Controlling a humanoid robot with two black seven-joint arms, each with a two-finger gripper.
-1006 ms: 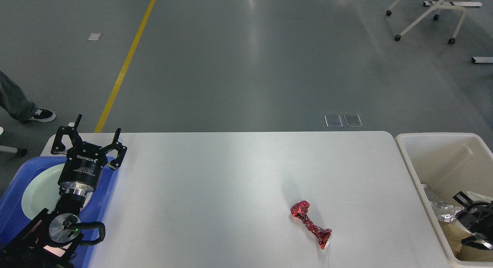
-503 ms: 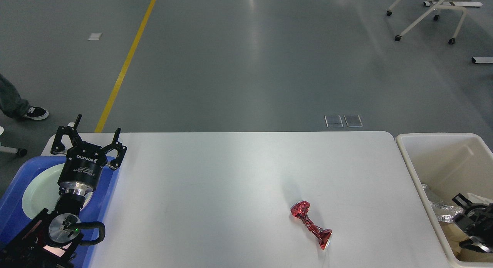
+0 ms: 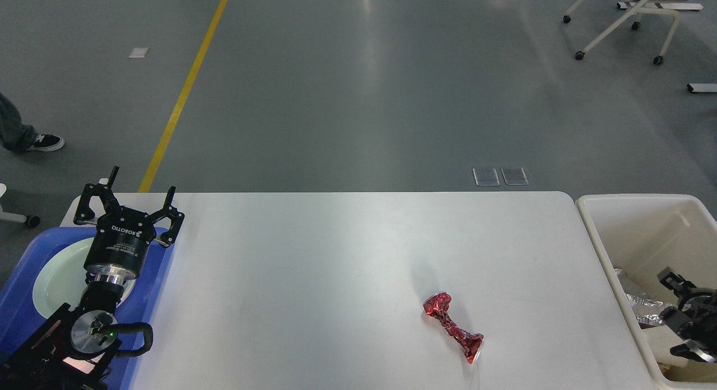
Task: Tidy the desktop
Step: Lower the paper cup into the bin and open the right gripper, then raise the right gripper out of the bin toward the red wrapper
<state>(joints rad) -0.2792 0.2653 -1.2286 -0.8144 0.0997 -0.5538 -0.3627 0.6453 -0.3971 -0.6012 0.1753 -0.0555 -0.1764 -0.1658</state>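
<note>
The right pincer (image 3: 692, 317) is cut by the right edge, over the cream bin (image 3: 616, 250); its fingers cannot be told apart. The left arm hides part of the plate (image 3: 56, 278) in the blue tray (image 3: 17, 311). The surface (image 3: 336, 255) runs off the bottom edge.

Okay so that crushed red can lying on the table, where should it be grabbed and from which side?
Grip the crushed red can at its pinched, twisted middle, coming straight down from above. It lies flat on the table, both ends flare wider, and the waist looks narrow enough for a pincer to close across.
</note>
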